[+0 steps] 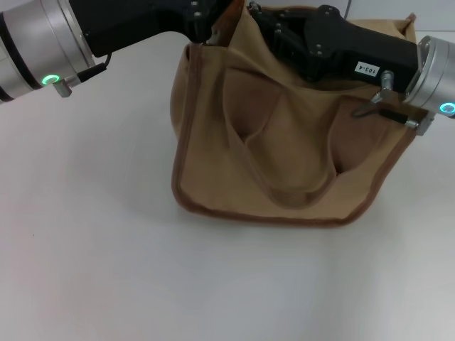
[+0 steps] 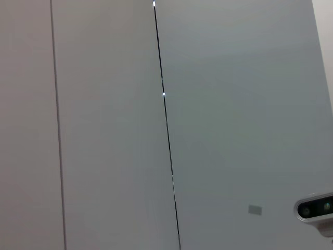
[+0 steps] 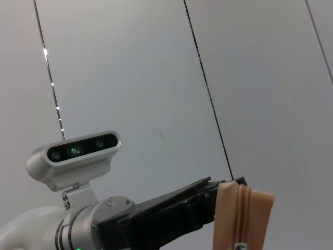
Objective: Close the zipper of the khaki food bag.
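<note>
**Khaki bag held at its top by both arms**

The white table is being left bare on the left and in front of the khaki food bag, so open room is being offered there, while the bag's brown-piped lower edge is resting on the surface right of centre. The left gripper is being reached in from the upper left to the bag's top left corner; in the right wrist view, its fingers are being pressed against a raised end of the bag fabric, apparently pinching it. A fabric handle loop is hanging down the near face. The right gripper is being held over the bag's top edge from the right, its black body covering the opening; whether its fingers are spread or pressed together cannot be told. The zipper is being shown only in the right wrist view, running down the raised tab, with a small silver piece at its lower end
</note>
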